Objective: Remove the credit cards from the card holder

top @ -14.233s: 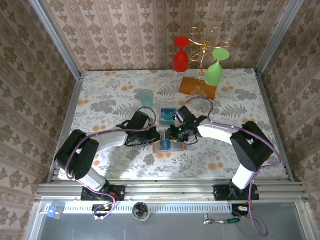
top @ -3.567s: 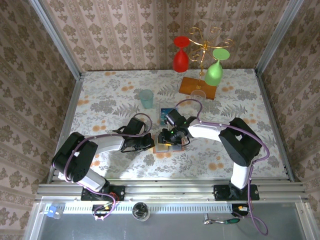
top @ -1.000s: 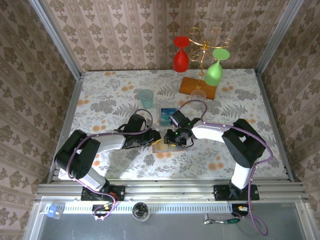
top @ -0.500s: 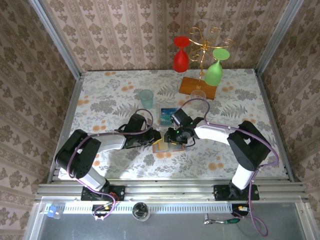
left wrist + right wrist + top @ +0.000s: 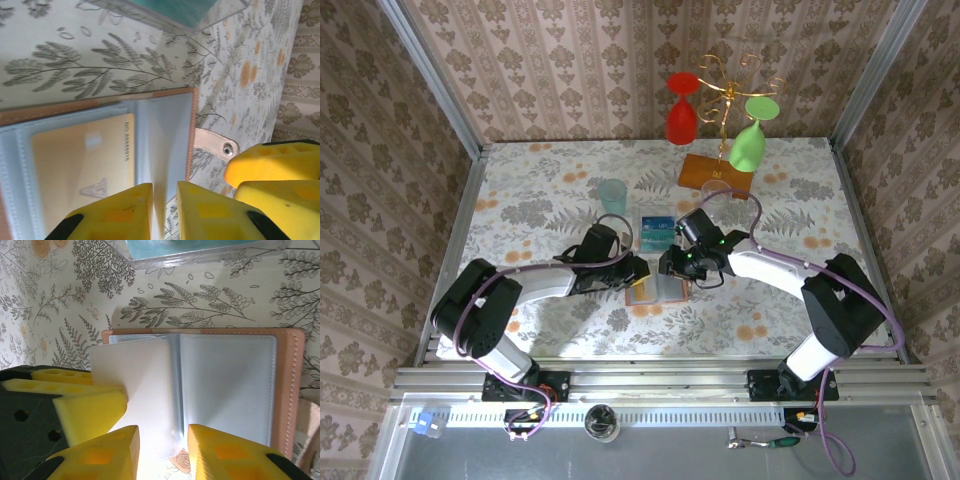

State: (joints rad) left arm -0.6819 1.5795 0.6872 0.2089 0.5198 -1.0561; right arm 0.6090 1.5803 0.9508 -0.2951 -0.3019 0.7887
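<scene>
The left gripper (image 5: 165, 195) and right gripper (image 5: 162, 442) stand narrow about the card holder's (image 5: 650, 292) floppy sleeve (image 5: 145, 390), grip unclear; the probably stiff, slick credit card (image 5: 82, 165) wants an edge pinch.

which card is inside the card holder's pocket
The yellow-tan card, tucked behind the clear sleeve of the card holder. The teal card lies outside it, in the clear case.
</scene>
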